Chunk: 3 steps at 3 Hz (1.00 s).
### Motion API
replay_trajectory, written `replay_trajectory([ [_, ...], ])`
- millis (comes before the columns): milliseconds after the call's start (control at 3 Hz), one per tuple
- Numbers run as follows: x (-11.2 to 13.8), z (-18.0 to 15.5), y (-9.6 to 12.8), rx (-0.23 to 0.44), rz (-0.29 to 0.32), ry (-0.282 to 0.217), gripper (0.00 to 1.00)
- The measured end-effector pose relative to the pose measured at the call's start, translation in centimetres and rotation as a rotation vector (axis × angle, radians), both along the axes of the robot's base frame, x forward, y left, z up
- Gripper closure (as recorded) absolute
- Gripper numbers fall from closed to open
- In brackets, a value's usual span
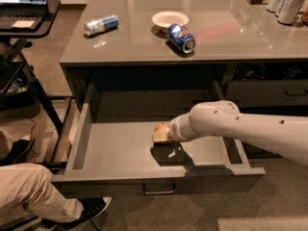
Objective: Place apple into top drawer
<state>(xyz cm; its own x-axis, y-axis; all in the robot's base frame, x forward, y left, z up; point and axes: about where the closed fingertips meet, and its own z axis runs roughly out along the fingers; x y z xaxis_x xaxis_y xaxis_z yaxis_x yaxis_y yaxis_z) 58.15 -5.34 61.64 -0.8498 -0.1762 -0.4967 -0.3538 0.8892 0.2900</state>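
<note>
Dark grey front panel of the top drawer (106, 186) is nearest, with its little metal bar handle (159, 190). The drawer is pulled well out. Somebody's trouser leg (29, 194) sits by the near left corner, outside the drawer.

Just past the panel my hand (162, 135) is inside the drawer, low over the floor, opening around the apple (159, 127). A bit of red shows at the tip. The shadow sits right under it, so I reckon the apple is down.

How I'd do it: keep opening up slowly so the apple doesn't roll.

Room-wise, there's plenty of bare floor to my left. My arm (240, 126) crosses over the right side wall (238, 153), so that's the edge to watch. I'd lift before pulling back, but not far, because the tabletop (231, 37) overhangs the back of the drawer.

Further up, a blue soda can (181, 37) lies by a white bowl (170, 19), well out of my way.
</note>
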Motion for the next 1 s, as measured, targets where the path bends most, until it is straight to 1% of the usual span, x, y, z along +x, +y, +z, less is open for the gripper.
replay_trajectory([
  [333, 0.5, -0.3, -0.7, -0.009, -0.023, -0.007, 0.34],
  [667, 1.2, 0.7, -1.5, -0.018, -0.036, -0.027, 0.11],
  [1000, 1.2, 0.7, -1.5, -0.018, -0.036, -0.027, 0.0],
])
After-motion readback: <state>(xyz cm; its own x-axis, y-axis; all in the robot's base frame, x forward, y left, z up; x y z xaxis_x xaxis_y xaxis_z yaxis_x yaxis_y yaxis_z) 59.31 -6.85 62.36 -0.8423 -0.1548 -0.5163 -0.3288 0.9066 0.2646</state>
